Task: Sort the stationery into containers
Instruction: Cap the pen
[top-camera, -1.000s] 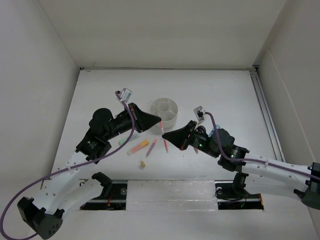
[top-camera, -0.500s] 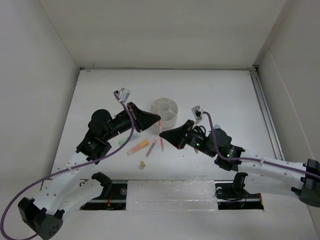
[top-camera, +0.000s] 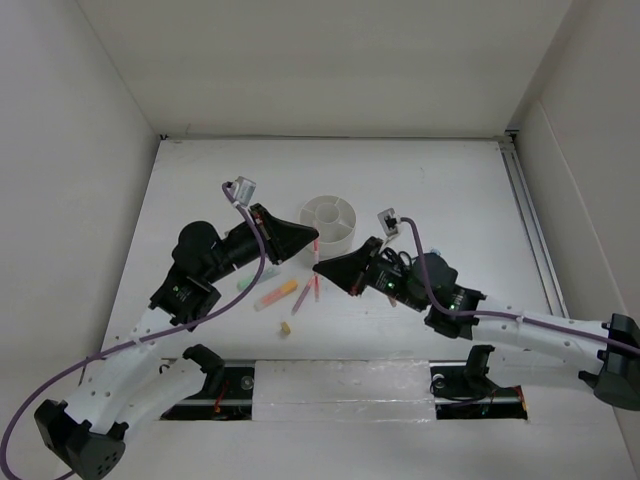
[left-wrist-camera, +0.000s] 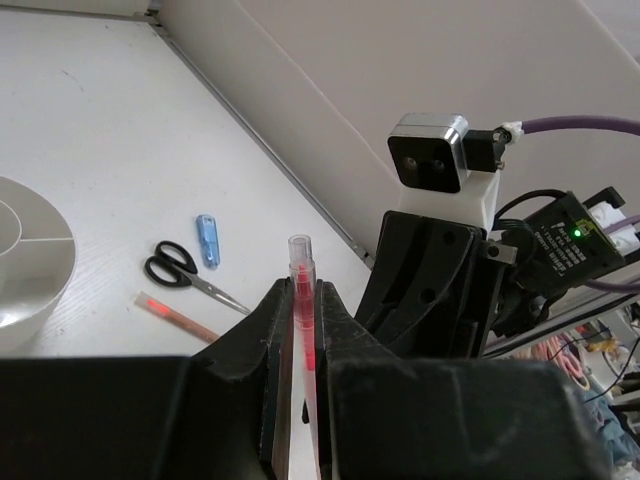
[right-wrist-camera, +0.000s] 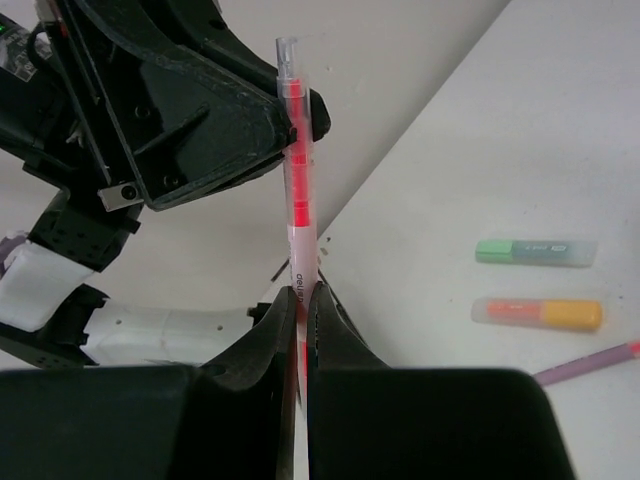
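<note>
Both pincers are clamped on the same red pen. The right pincer grips it low on the barrel and the left pincer pinches it nearer the clear end, the pair meeting tip to tip just in front of the white organizer. On the table lie a green highlighter and an orange highlighter side by side. Black-handled scissors lie elsewhere on it, with a blue highlighter just beside them.
</note>
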